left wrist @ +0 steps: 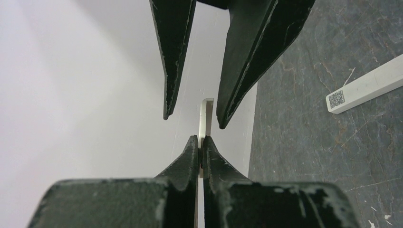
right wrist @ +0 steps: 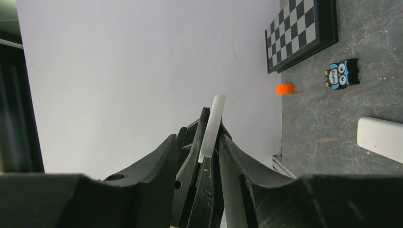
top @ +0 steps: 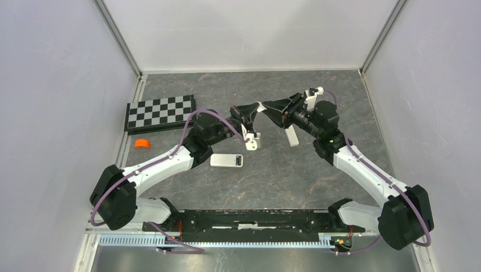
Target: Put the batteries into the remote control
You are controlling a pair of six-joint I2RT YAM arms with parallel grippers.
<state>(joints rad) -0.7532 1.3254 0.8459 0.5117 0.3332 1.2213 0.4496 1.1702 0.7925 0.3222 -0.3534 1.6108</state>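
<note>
I can see a QR code [left wrist: 336,99] printed on the end of a white bar [left wrist: 368,86]. The blue owl figure [right wrist: 342,74] carries a short word I can't read for certain.

We count two arms built alike. The left arm [top: 164,163] and the right arm [top: 363,170] pair smooth white shells with bulky black joint housings, rounded at shoulder and elbow. A purple cable [top: 186,129] follows the left arm, and a second purple cable [top: 392,184] follows the right. We notice a small green light [top: 330,137] on the right arm's dark joint. A white bracket [top: 251,143] sits at the left wrist. The left fingers [left wrist: 185,162] and right fingers [right wrist: 154,164] are matte black wedges tapering to thin tips, their edges nicked with pale scratches.
</note>
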